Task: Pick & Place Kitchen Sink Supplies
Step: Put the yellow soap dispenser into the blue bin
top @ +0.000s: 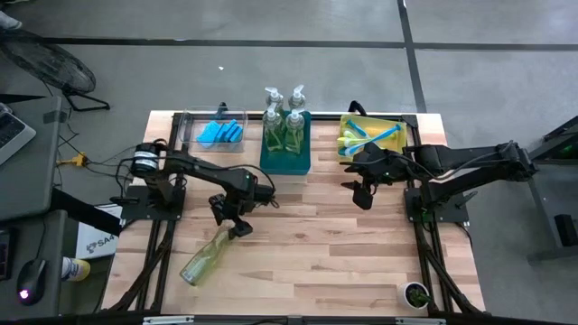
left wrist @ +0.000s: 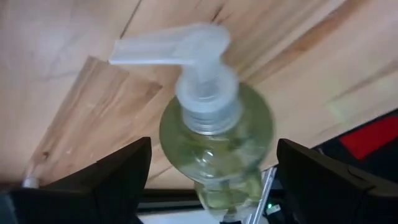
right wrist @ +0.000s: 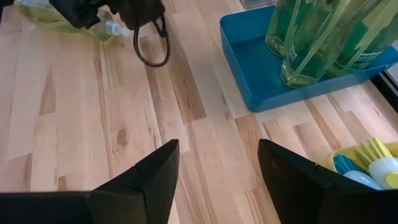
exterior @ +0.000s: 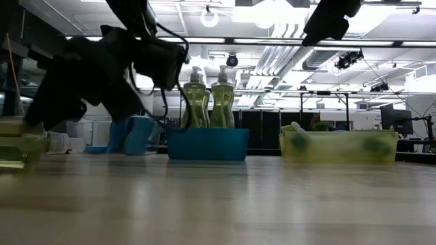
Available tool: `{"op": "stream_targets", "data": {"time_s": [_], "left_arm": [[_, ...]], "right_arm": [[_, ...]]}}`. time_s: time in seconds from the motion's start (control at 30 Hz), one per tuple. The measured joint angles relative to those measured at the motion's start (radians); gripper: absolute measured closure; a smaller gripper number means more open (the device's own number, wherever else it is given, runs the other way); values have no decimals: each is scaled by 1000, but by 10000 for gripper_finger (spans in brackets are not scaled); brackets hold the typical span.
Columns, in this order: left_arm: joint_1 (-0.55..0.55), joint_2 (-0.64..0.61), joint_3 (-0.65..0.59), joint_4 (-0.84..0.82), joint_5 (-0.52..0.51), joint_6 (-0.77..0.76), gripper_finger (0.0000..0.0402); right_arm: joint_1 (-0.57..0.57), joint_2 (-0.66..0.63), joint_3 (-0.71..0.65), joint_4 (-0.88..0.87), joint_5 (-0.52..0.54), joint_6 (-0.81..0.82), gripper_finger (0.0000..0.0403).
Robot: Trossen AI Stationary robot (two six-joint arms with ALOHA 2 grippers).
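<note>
A clear pump bottle of yellow-green soap (top: 204,258) lies on its side on the wooden table, near the left front, with its pump head (left wrist: 177,46) toward the table's middle. My left gripper (top: 231,221) is open and slants down over the pump end. Its fingers (left wrist: 118,177) stand on either side of the bottle's shoulder (left wrist: 214,134) with a gap on each side. My right gripper (top: 362,191) hangs open above the table with nothing between its fingers (right wrist: 146,180), just in front of the yellow bin (top: 389,122).
A teal bin (top: 285,161) at the far middle holds several upright soap bottles (top: 282,126). To its left, a clear bin (top: 188,126) holds blue sponges (top: 221,132). The yellow bin holds dish brushes (top: 366,137). Bare wood spans the table's middle and near right.
</note>
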Motion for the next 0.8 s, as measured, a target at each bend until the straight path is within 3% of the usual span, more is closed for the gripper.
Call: {"op": "stream_targets", "data": {"time_s": [0.23, 0.8], "left_arm": [[-2, 87, -1, -41, 20, 22, 59], [-36, 134, -1, -5, 53, 49, 60]], "right_arm": [[0, 0, 0, -8, -7, -1, 191], [0, 0, 0, -15, -8, 1, 190]]}}
